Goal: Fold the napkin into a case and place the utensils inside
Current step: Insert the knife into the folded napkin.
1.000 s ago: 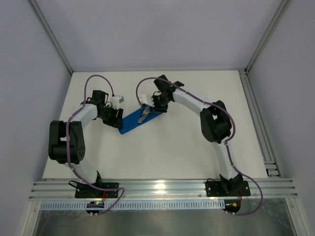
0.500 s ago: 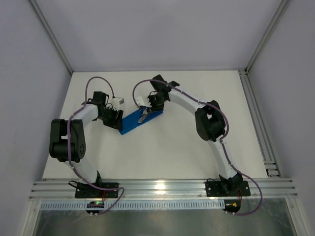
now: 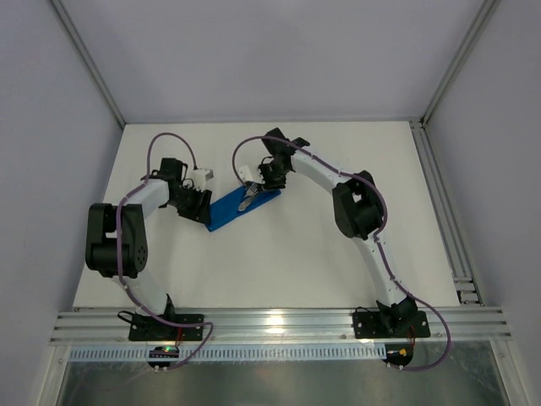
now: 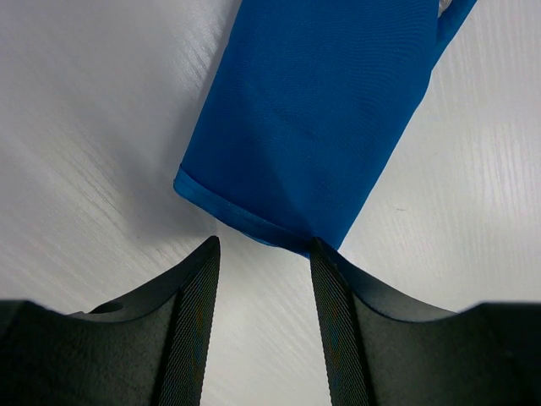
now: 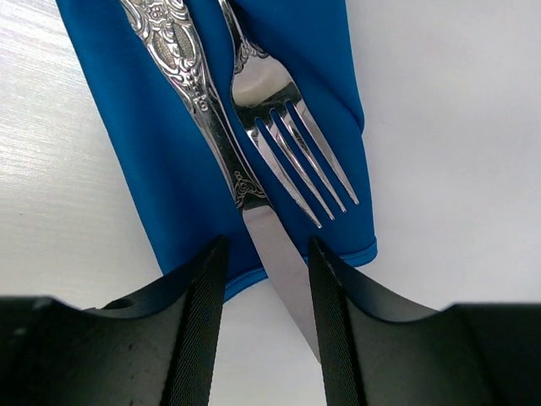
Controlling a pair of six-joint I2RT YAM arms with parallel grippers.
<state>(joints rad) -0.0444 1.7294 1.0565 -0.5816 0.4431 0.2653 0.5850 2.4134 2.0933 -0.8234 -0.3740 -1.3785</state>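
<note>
while your left hand (image 4: 263,247) and right hand (image 5: 267,245) stand spread, take the limp, slick bright blue cloth case (image 4: 313,127) by its hem.

Bright, even light — soft shadows

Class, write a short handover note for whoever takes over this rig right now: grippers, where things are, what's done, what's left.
Left gripper: open, tips at one end of the folded napkin, nothing held.
Right gripper: open, straddling the knife blade, not clamped.
Knife and fork lie side by side on the napkin's other end, knife tip past its edge.
Done: napkin folded narrow.
Left: check the utensils sit inside; unclear here.
</note>
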